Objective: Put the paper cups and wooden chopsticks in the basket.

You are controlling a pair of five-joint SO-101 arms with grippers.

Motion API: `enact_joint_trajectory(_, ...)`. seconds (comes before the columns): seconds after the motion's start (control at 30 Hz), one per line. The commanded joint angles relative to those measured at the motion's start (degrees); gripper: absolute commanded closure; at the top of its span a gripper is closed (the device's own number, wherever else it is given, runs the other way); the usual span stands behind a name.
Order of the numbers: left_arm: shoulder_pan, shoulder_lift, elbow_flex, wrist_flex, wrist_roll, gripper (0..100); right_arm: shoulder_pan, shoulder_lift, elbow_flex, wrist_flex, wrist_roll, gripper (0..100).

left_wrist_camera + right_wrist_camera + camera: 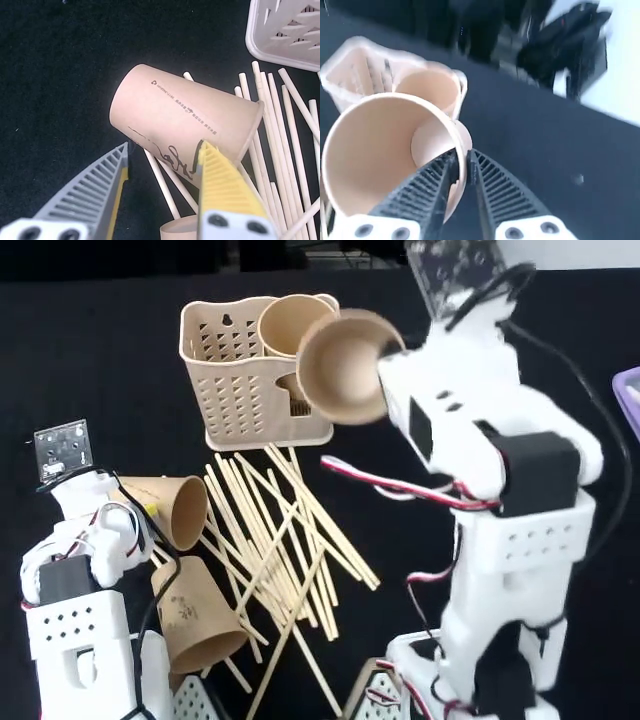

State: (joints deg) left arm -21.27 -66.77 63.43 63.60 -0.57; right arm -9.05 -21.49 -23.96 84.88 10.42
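Pinching a paper cup [375, 150] by its rim with the right gripper [462, 155] beside the basket [235, 370], mouth tipped upward; left gripper [164, 147], half open, hovering at the edge of a sideways cup [175, 110] with its mouth toward the chopsticks [270, 530] on the black table [100, 360].

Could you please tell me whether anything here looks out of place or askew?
The wooden chopsticks lie strewn in a crisscross heap beside the beige plastic basket, not in it. A brown paper cup lies tipped on its side over them at the left gripper, a second paper cup likewise nearer that arm's base. Nothing looks damaged.
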Motion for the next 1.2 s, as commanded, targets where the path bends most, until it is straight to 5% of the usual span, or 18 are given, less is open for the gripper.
enact_joint_trajectory(0.0,-0.7,-0.7,-0.2,-0.8,-0.4,78,-2.2,3.8,-8.3,-3.5,-4.2,98.8)
enact_joint_trajectory(0.63,-0.7,-0.7,0.2,-0.8,-0.4,78,-2.5,29.4,-35.0,-3.5,-13.5,98.8)
enact_joint_trajectory(1.17,-0.7,-0.7,0.4,-0.9,-0.4,78,-6.2,41.6,-36.3,-3.2,-19.1,98.8)
